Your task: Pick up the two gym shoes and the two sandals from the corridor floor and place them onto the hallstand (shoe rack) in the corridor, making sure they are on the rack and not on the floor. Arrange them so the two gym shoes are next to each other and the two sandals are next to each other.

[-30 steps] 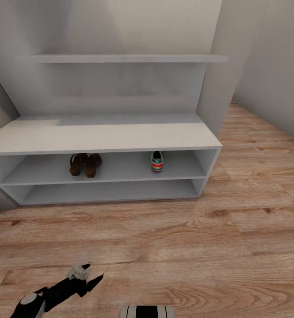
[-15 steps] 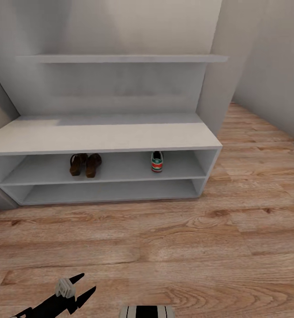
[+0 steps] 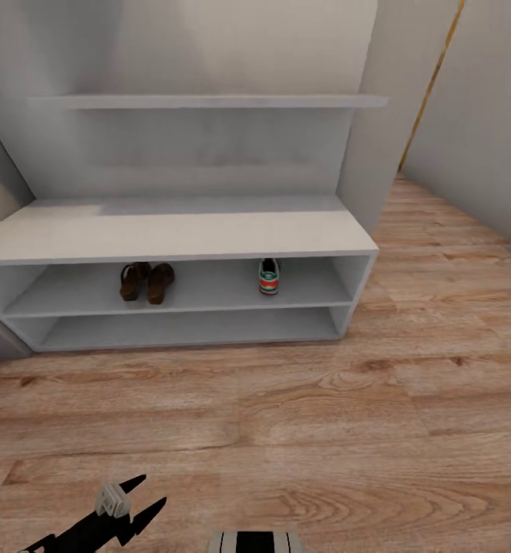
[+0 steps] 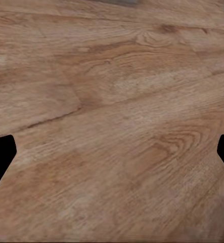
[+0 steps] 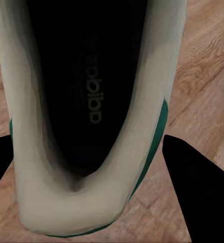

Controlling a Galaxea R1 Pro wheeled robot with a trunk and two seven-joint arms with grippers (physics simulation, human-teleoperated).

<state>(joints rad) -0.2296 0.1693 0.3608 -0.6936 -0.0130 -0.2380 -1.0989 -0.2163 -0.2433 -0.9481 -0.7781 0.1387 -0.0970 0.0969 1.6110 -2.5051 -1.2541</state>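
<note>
White gym shoe (image 5: pixel 86 116) clamped in right end effector (image 5: pixel 89 152); left end effector (image 3: pixel 136 495) apart over floor (image 4: pixel 112 101)

2 sandals (image 3: pixel 147 282), 2 gym shoes (image 3: pixel 269 276) (image 5: pixel 86 116), 1 hallstand (image 3: pixel 170 234).

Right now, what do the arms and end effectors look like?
Left end effector: two flat black pointed fingers on a black arm, with a small pale grey ribbed block behind them. In the right wrist view, the right end effector's fingers are plain black wedges. No cables or markings visible.

Wood-grain corridor floor (image 3: pixel 286 415), matt grey-white hallstand (image 3: pixel 170 238)
</note>
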